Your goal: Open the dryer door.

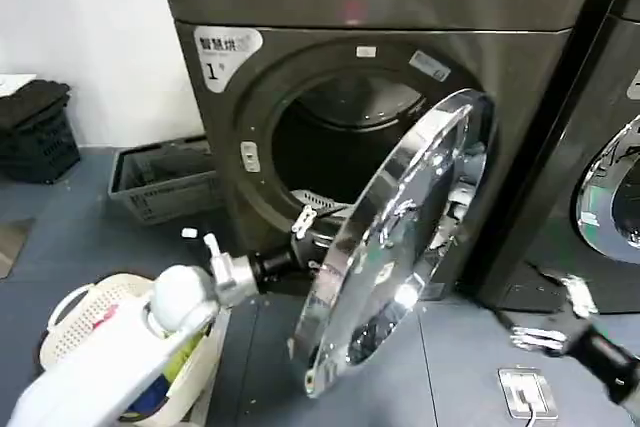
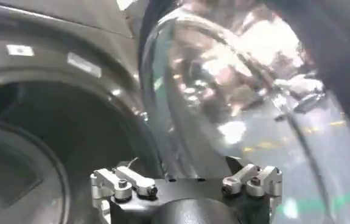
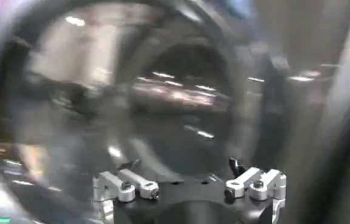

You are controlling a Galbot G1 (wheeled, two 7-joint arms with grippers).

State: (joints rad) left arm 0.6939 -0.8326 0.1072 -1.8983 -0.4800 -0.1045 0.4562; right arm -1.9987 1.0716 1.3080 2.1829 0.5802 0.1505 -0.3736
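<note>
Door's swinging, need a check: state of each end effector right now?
Left end effector: at the dryer door edge, open.
Right end effector: low beside the neighbouring machine, open.

The left arm reaches forward from seven o'clock in the head view, its end effector (image 1: 305,232) near centre. The right end effector (image 1: 545,332) rests low at four o'clock.

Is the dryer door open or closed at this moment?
Open. The dryer door is swung well away from the machine, so the dark drum opening shows. The left gripper is at its inner edge.
</note>
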